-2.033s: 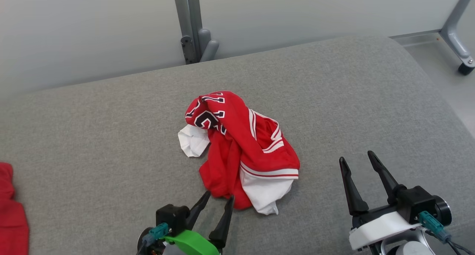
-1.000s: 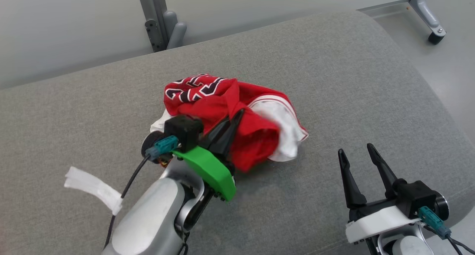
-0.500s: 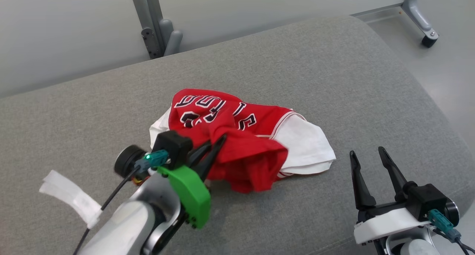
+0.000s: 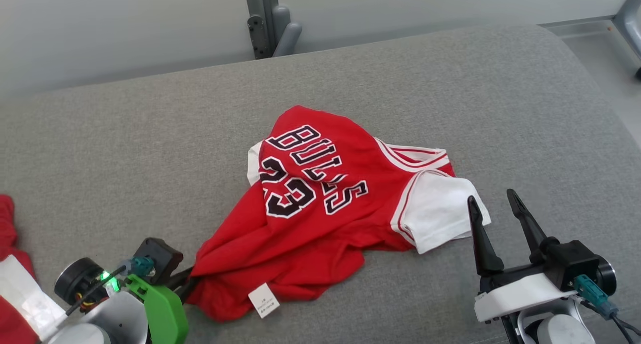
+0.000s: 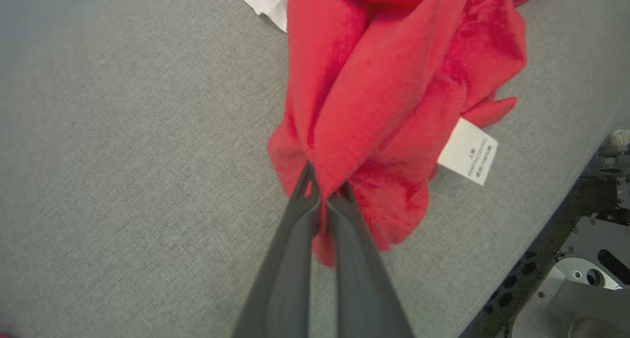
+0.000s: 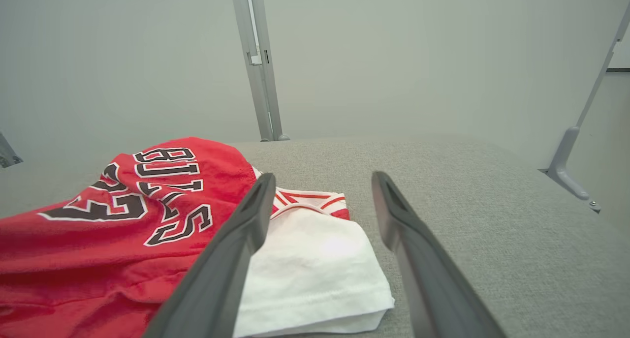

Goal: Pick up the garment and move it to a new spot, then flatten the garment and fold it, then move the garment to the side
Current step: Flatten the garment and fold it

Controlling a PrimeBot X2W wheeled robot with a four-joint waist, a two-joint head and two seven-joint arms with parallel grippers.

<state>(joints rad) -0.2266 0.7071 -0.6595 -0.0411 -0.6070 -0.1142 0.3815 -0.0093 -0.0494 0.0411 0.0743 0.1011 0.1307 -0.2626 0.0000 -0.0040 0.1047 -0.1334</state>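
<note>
Found the garment (image 4: 320, 204), a red jersey with black lettering and the number 23, lying print-up around the middle of the grey cushion (image 4: 125, 148), half opened out but rumpled toward the cushion's near edge. Caught the left gripper (image 5: 326, 183) down at the cushion's near-left, squeezed almost fully closed on a bunched red corner, cloth wedged tight inside. Read that as a spreading hold: one corner pinched low, handy for pulling the rest open across the cushion without lifting the whole lot. Noticed the care label (image 4: 264, 300) flopped out just beside that pinch, toward the cushion's near edge, so probably grabbed by the hem end.

Spotted the right gripper (image 4: 491, 196) at the cushion's near-right, spread wide with nothing in it, aimed over the white sleeve (image 4: 440, 214). Couldn't tell whether touching the sleeve or just hanging above. Guessed at a waiting pose, lined up to take the sleeve side for the flattening.

Judged the job as somewhere in the flattening step, with folding not yet started. Would watch the creases near the cushion's near edge, likely to lock in under a hard tug. Also clocked another red cloth (image 4: 7, 224) at the cushion's left end, well apart from everything.
</note>
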